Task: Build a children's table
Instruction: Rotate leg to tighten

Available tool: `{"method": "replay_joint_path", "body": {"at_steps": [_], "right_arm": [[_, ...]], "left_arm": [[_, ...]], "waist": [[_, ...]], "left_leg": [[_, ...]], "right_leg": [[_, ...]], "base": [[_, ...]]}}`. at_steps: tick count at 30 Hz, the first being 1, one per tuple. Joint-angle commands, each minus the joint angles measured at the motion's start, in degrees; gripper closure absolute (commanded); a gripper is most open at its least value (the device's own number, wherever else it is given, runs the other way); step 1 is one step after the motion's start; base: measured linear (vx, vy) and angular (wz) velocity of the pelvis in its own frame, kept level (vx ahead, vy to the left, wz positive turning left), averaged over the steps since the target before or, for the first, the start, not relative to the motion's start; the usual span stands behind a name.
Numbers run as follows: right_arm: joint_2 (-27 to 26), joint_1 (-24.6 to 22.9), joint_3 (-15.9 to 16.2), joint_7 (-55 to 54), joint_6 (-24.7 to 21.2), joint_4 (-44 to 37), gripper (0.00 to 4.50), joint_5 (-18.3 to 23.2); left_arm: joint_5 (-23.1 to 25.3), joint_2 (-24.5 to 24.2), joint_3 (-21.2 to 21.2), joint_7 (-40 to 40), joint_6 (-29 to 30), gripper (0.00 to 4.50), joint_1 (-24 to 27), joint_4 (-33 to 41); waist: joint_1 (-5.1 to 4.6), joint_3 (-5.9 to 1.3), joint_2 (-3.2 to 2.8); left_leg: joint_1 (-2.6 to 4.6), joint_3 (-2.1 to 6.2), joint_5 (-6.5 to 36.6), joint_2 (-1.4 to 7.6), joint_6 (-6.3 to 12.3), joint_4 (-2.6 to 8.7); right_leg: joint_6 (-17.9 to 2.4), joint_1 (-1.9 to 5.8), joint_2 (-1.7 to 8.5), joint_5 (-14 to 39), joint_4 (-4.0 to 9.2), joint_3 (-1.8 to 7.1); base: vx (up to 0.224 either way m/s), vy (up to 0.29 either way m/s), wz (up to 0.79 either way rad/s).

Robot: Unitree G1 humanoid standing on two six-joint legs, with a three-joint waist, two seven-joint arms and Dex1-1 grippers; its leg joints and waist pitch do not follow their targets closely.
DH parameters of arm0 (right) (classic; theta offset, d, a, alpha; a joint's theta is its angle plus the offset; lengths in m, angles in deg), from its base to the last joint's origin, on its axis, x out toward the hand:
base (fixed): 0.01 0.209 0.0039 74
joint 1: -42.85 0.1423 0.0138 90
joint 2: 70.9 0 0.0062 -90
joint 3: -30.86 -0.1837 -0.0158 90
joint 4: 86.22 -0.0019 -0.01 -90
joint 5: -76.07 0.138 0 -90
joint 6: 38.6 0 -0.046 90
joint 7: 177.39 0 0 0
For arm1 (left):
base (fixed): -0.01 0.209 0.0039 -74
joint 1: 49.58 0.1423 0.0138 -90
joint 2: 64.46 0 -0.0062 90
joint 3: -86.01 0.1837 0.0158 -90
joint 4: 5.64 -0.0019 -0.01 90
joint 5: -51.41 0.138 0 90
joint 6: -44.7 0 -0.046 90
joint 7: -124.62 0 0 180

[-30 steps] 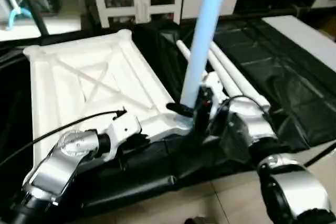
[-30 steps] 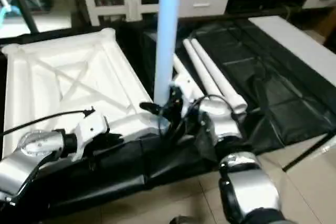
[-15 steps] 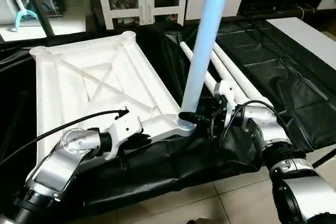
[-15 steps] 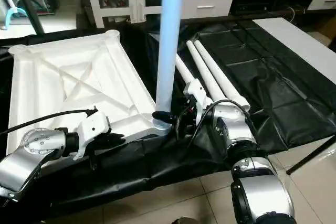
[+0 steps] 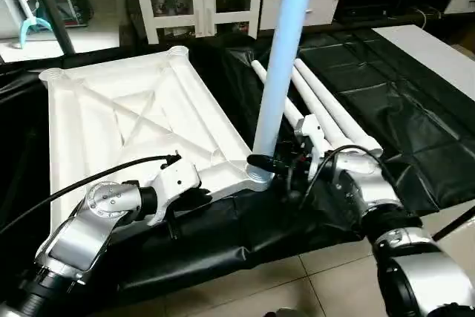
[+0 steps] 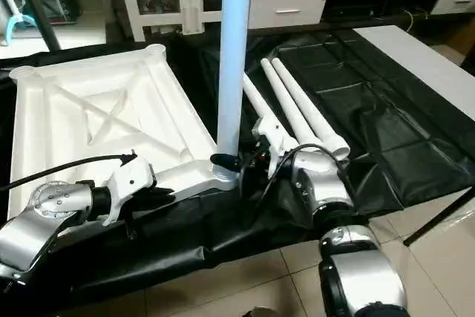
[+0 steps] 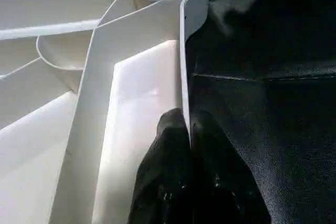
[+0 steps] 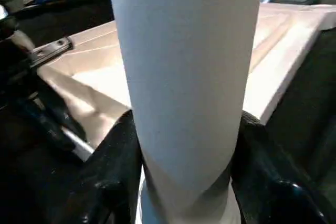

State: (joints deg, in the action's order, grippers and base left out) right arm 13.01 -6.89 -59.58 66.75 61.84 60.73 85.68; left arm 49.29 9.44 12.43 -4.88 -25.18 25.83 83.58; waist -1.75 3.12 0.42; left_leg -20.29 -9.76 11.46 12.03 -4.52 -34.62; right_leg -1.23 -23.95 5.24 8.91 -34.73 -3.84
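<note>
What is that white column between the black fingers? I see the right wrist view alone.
Observer: It is a table leg standing upright in the near right corner socket of the upside-down tabletop; the right gripper has a finger on each side of it.
Operator: Where is the other arm?
Observer: The left gripper is shut on the tabletop's near edge wall, left of that socket.
Operator: Any legs left?
Observer: Loose legs lie side by side on the black sheet, right of the tabletop.
</note>
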Motion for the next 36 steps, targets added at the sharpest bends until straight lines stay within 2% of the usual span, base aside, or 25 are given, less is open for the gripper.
{"method": "replay_joint_path", "body": {"at_steps": [1,3,4,5,6,8,10,11,12,13,14,16,18,20,21,23,24,27,28,29,30,31,33,34,36], "right_arm": [[-0.8,-0.6,-2.5,-7.6,-0.5,0.0,2.57,0.6],[-3.1,-1.8,-2.1,-15.5,-0.1,0.3,2.57,-1.4],[-4.2,-2.3,-1.6,-19.9,0.0,0.7,2.58,-2.8],[-5.2,-2.4,-1.2,-23.9,-0.2,1.1,2.58,-3.8],[-5.3,-2.4,-1.2,-24.3,-0.2,1.2,2.59,-3.9],[-7.7,-1.8,-0.5,-33.6,-1.2,2.7,2.59,-6.1],[-9.8,-1.1,-0.4,-39.9,-2.1,4.0,2.60,-7.1],[-11.0,-0.8,-0.8,-42.1,-2.3,4.4,2.60,-7.0],[-11.5,-0.6,-1.0,-43.1,-2.4,4.5,2.60,-7.0],[-13.0,-0.3,-0.9,-45.4,-2.4,4.8,2.61,-7.2],[-13.8,-0.2,-0.8,-46.5,-2.4,4.9,2.61,-7.3],[-14.8,-0.2,-0.2,-45.8,-1.9,4.7,2.61,-7.5],[-14.7,-0.2,-0.4,-45.1,-0.9,4.4,2.61,-7.1],[-14.0,-0.4,-0.6,-42.6,0.1,3.9,2.61,-6.6],[-13.2,-0.7,-0.3,-40.3,0.9,3.3,2.61,-6.5],[-11.3,-1.4,-0.8,-31.6,2.1,1.0,2.61,-3.9],[-10.7,-1.4,-1.0,-30.8,2.2,0.7,2.05,-3.5],[-8.4,-1.1,-1.9,-27.7,2.2,-0.1,1.88,-2.3],[-7.6,-0.9,-2.2,-26.7,2.2,-0.3,1.88,-2.0],[-6.6,-0.7,-2.7,-24.9,2.2,-0.8,1.62,-1.3],[-6.6,-0.7,-2.7,-24.9,2.2,-0.8,1.51,-1.3],[-4.1,-0.1,-3.5,-19.6,2.4,-1.6,1.48,0.1],[-2.0,0.3,-3.9,-14.2,2.4,-2.4,1.25,1.6],[-1.3,0.4,-3.9,-12.4,2.2,-2.8,1.11,2.1],[0.8,0.7,-3.5,-7.5,1.5,-3.7,1.00,2.7]], "left_arm": [[1.5,1.1,2.0,-1.2,3.5,4.50,0.5,-0.8],[2.1,4.4,1.4,-5.7,7.9,4.50,-0.8,-0.9],[2.5,6.3,0.9,-8.4,10.2,4.50,-1.6,-1.0],[2.7,8.1,0.4,-10.7,12.4,4.50,-2.2,-1.1],[2.7,8.3,0.3,-11.0,12.7,4.50,-2.3,-1.1],[3.3,12.5,-0.4,-15.9,17.2,4.50,-3.5,-0.7],[3.0,14.9,0.1,-17.2,19.9,4.50,-4.1,0.3],[3.0,15.9,0.3,-17.7,20.8,4.50,-4.3,0.7],[3.0,16.3,0.4,-18.0,21.1,4.50,-4.5,0.8],[3.1,17.3,0.8,-18.2,21.6,4.50,-4.7,1.1],[3.1,17.7,1.1,-18.1,21.7,4.50,-4.9,1.3],[3.0,17.5,1.7,-17.4,20.8,4.50,-4.9,1.5],[2.9,16.5,1.4,-17.1,20.6,4.50,-4.5,1.7],[3.0,15.0,1.1,-16.3,19.3,4.50,-4.0,1.5],[3.1,13.9,0.9,-15.5,18.3,4.50,-3.7,1.5],[3.0,10.4,0.8,-12.4,14.8,4.50,-2.6,1.7],[3.0,9.5,0.7,-11.6,14.4,4.50,-2.3,1.8],[3.0,6.5,0.9,-8.7,11.9,4.50,-1.6,1.9],[2.7,5.6,0.9,-7.6,11.4,4.50,-1.3,2.0],[2.3,4.6,0.8,-6.5,11.0,4.50,-1.0,2.3],[2.3,4.6,0.8,-6.5,11.0,4.50,-1.0,2.3],[1.3,2.3,0.9,-3.2,9.3,4.50,-0.4,3.1],[0.5,0.5,1.2,-0.4,7.8,4.50,0.1,3.8],[0.3,-0.1,1.4,0.4,7.4,4.50,0.3,4.0],[0.1,-1.3,2.0,1.9,6.4,4.50,0.6,4.3]], "waist": [[-0.16,-3.08,-0.40],[-0.39,-3.01,-0.19],[-0.59,-2.70,-0.32],[-0.87,-2.80,-0.28],[-1.12,-2.78,-0.23],[-1.76,-2.66,-0.38],[-2.70,-2.57,-0.44],[-2.91,-2.59,-0.55],[-3.61,-2.54,-0.82],[-4.05,-2.33,-1.11],[-4.16,-2.13,-1.50],[-5.16,-1.86,-1.86],[-5.65,-1.82,-1.84],[-6.05,-1.86,-1.70],[-6.21,-1.86,-1.58],[-6.37,-1.88,-1.49],[-6.26,-2.01,-1.51],[-5.83,-2.42,-1.55],[-5.67,-2.80,-1.46],[-5.24,-3.29,-1.44],[-5.09,-3.34,-1.42],[-4.64,-3.02,-1.25],[-3.98,-3.10,-1.24],[-3.66,-3.43,-0.97],[-2.89,-3.71,-1.13]], "left_leg": [[0.15,0.11,21.4,0.70,0.20,4.56],[0.19,0.30,22.5,0.52,0.12,4.55],[0.45,0.25,23.2,0.49,-0.61,4.56],[0.77,0.40,24.5,0.29,-0.78,4.38],[0.55,0.52,24.8,0.25,-0.82,4.42],[0.35,0.76,25.9,0.21,-0.91,4.59],[0.41,1.22,28.8,-0.08,-0.97,4.62],[0.63,1.34,29.8,-0.12,-0.86,4.64],[0.69,1.57,31.6,-0.01,-0.61,4.85],[0.61,1.92,33.5,0.12,-0.63,5.14],[1.02,2.14,35.5,0.27,-0.84,5.37],[1.50,2.90,40.9,0.67,-1.51,6.24],[1.75,3.00,42.3,0.66,-1.55,6.37],[1.67,2.96,41.4,0.31,-1.49,6.08],[1.28,3.07,40.3,0.09,-1.30,5.94],[1.10,2.93,38.8,0.09,-0.75,5.86],[0.68,2.94,37.3,0.24,-0.58,5.92],[-0.28,2.64,32.0,0.42,0.22,5.95],[-0.61,2.42,29.3,0.46,0.64,5.80],[-0.74,1.94,25.1,0.52,1.50,5.55],[-0.83,1.66,22.8,0.58,2.05,5.49],[-0.77,1.22,21.3,0.68,2.94,5.39],[-0.40,0.72,21.2,0.75,3.72,5.02],[-0.78,0.53,18.5,0.70,4.32,4.79],[-0.66,0.15,13.1,0.80,5.85,4.45]], "right_leg": [[-10.0,2.12,1.90,27.4,5.01,1.71],[-9.0,2.06,1.90,29.7,5.27,1.56],[-7.9,1.59,1.84,32.0,5.59,1.45],[-6.7,1.44,1.84,34.7,6.10,1.19],[-6.2,1.56,1.85,35.2,6.09,1.08],[-5.0,1.55,1.82,36.7,6.51,0.65],[-3.2,1.45,1.74,38.9,7.22,-0.28],[-2.8,1.49,1.69,39.1,7.51,-0.59],[-2.7,1.62,1.73,38.2,7.80,-1.00],[-2.5,1.89,1.80,37.6,8.12,-1.68],[-2.5,1.83,1.74,37.2,8.38,-2.15],[-3.1,2.45,1.66,33.1,8.51,-3.23],[-3.6,2.72,1.99,32.0,8.52,-3.49],[-3.5,2.64,2.47,33.8,8.79,-3.40],[-3.2,2.71,2.86,35.3,8.77,-3.29],[-3.3,2.64,3.12,36.1,8.96,-2.90],[-4.1,2.81,3.31,34.9,8.53,-2.45],[-7.4,3.00,3.23,29.2,7.45,-1.43],[-8.9,3.23,3.18,26.2,6.91,-1.10],[-10.9,3.28,3.01,20.9,6.29,-0.70],[-11.9,3.27,2.92,18.4,6.01,-0.58],[-12.7,3.06,2.80,17.5,5.86,-0.44],[-13.2,2.71,2.70,18.3,5.54,0.04],[-13.9,3.01,2.56,15.6,4.95,0.41],[-15.4,3.03,2.46,10.4,4.18,0.73]], "base": [[0.000,0.000,0.00],[0.000,0.000,0.00],[0.000,0.000,0.00],[0.000,0.000,0.00],[0.000,0.000,0.00],[0.000,0.000,0.00],[0.000,0.000,0.00],[0.000,0.000,0.00],[0.000,0.000,0.00],[0.000,0.000,0.00],[0.000,0.000,0.00],[0.000,0.000,0.00],[0.000,0.000,0.00],[0.000,0.000,0.00],[0.000,0.000,0.00],[0.000,0.000,0.00],[0.000,0.000,0.00],[0.000,0.000,0.00],[0.000,0.000,0.00],[0.000,0.000,0.00],[0.000,0.000,0.00],[0.000,0.000,0.00],[0.029,-0.016,0.05],[0.058,-0.032,0.10],[0.064,-0.028,0.07]]}}
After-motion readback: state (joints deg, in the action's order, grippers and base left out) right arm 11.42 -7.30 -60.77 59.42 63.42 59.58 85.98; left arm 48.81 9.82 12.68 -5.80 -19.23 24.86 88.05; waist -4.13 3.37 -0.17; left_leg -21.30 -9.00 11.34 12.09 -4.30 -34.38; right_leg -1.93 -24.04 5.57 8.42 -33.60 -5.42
